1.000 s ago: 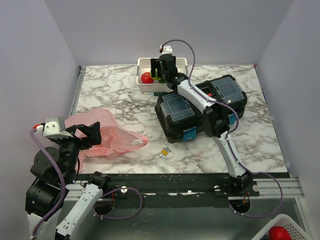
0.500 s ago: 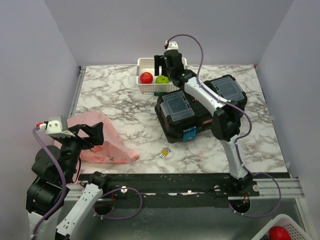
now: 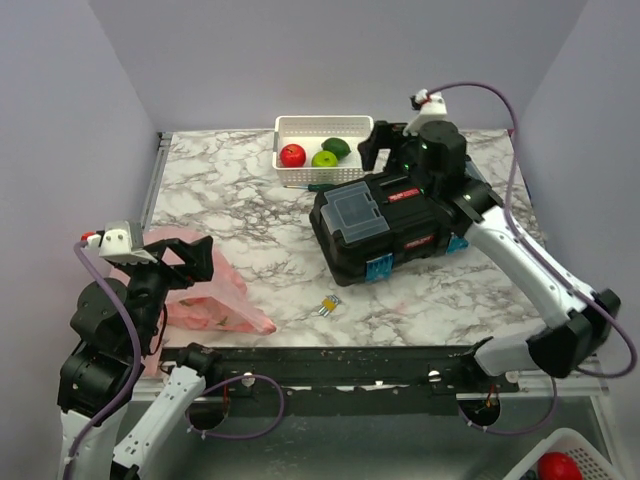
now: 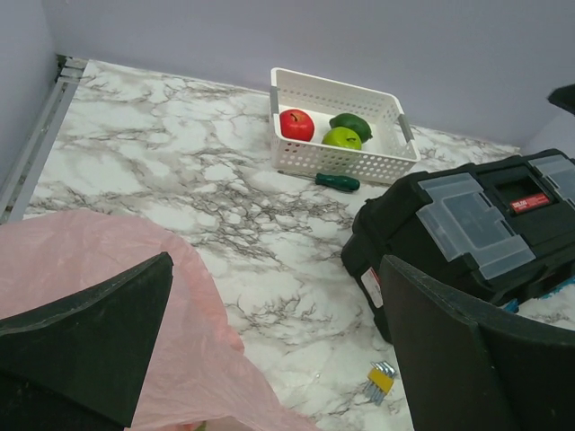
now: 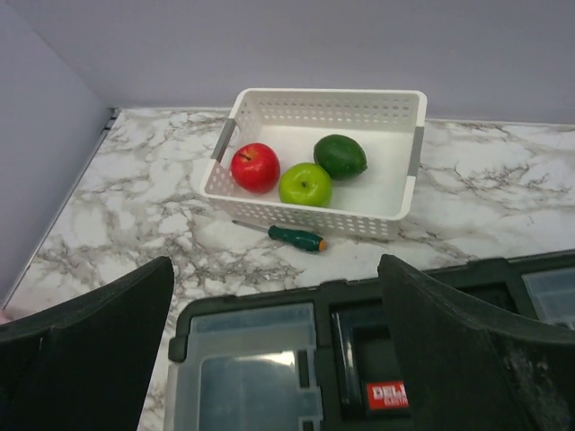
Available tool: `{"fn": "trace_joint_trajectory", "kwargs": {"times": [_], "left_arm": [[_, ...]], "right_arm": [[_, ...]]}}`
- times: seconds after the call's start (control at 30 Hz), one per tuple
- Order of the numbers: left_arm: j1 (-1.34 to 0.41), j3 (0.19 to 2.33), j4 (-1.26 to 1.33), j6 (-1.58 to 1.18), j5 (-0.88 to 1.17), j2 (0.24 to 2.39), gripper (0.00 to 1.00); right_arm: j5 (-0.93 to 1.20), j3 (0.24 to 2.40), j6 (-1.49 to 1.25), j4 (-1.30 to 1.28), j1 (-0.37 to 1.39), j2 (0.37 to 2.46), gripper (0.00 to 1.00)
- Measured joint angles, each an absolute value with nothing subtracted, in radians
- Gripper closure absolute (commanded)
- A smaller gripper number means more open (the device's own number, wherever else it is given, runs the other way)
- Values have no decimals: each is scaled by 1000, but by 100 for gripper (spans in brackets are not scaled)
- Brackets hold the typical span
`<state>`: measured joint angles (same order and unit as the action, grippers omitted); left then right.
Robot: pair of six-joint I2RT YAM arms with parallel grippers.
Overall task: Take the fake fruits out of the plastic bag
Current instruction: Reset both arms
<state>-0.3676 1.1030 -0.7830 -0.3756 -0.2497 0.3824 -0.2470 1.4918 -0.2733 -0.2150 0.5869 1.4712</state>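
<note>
Left fingers [image 4: 90,346] stand wide apart with nothing clamped between them, raised over the near left corner of the marble tabletop [image 3: 230,190]. The plastic bag [image 3: 210,300], pink, thin and crumpled, stands puffed up on that corner directly under these fingers. In the left wrist view it fills the lower left of the frame, and contact between fingers and bag cannot be judged. To the right of the bag, near the front edge, a small yellow clip [image 3: 328,306] lies alone on the marble. At the far edge, about mid-width, sits a white perforated basket [image 3: 300,125] that holds the fake fruits. These are a red apple [image 3: 292,155] at the left, a bright green apple [image 3: 324,158] just beside it, and a darker green fruit [image 3: 338,147] behind and to the right, close to the green apple. A green-handled screwdriver [image 3: 322,186] lies on the tabletop just in front of the basket, between it and a black toolbox [image 3: 350,240] with clear lid compartments, which occupies the centre right. Right fingers [image 5: 467,359] are likewise spread wide and hold nothing. They hang above the far side of the toolbox and face the basket, well clear of the fruits.
</note>
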Motion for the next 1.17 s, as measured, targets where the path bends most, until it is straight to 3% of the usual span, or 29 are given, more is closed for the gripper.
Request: {"fn": "trace_joint_trajectory", "kwargs": {"times": [0.3, 0.7, 1.17], "left_arm": [[-368, 1112, -764, -362, -250, 420, 3], [-368, 1173, -734, -320, -276, 433, 1], [-368, 1219, -707, -321, -296, 441, 1]], "right_arm": [[-259, 1279, -300, -304, 587, 1042, 0], [-324, 1226, -298, -451, 587, 662, 0], [-357, 1194, -295, -511, 587, 488, 0]]}}
